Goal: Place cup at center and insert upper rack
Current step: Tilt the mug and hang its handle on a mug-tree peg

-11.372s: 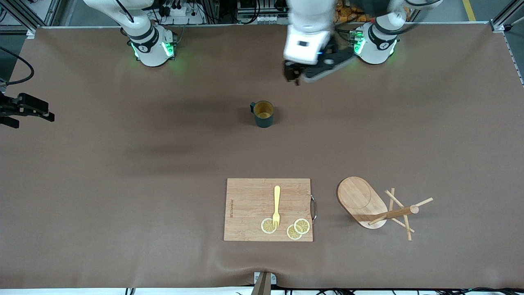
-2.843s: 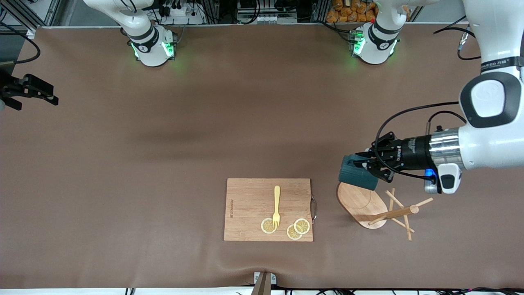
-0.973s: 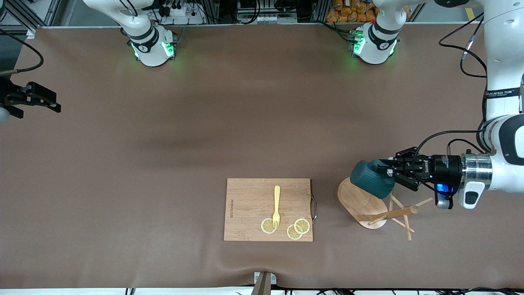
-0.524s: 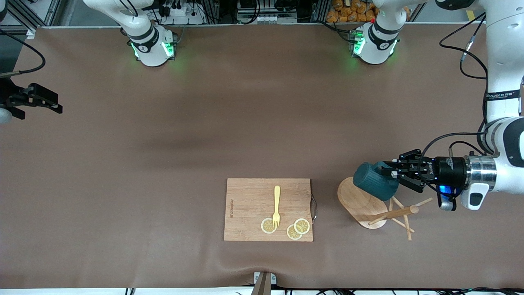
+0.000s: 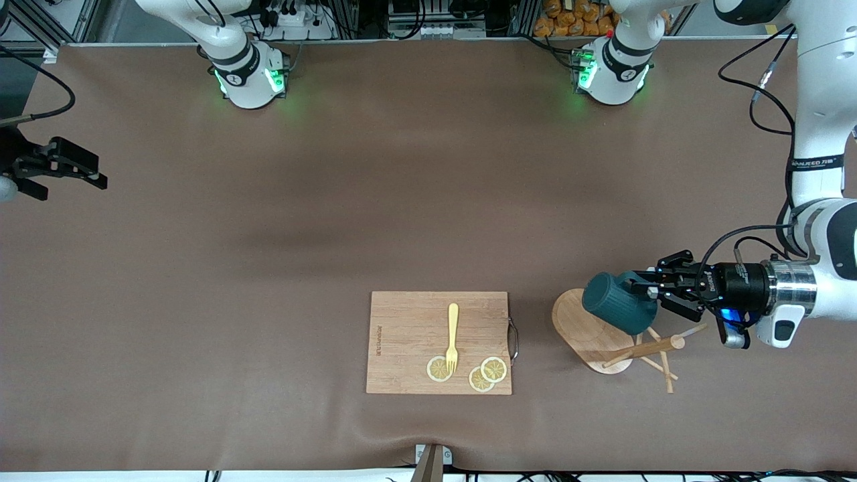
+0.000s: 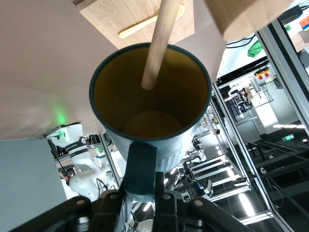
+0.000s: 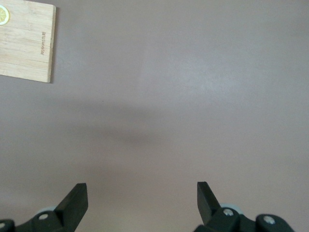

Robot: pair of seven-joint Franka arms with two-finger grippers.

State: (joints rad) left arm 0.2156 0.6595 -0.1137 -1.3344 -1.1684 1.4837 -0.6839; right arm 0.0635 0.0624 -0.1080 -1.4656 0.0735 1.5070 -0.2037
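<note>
Gripping the cup [image 5: 617, 303] by its handle, left gripper [image 5: 651, 292] held it tipped over the upper rack [image 5: 606, 335]. We saw a peg poking into cup's mouth. Right gripper [image 7: 141, 203] waited w/ fingers wide, empty.

Pretty even overhead light, soft blurry shadows on the table [image 5: 335, 201]. Green glow by both arm bases. Left wrist view's got bright ceiling-lamp glare; the cup [image 6: 149, 101] is sharp.
</note>
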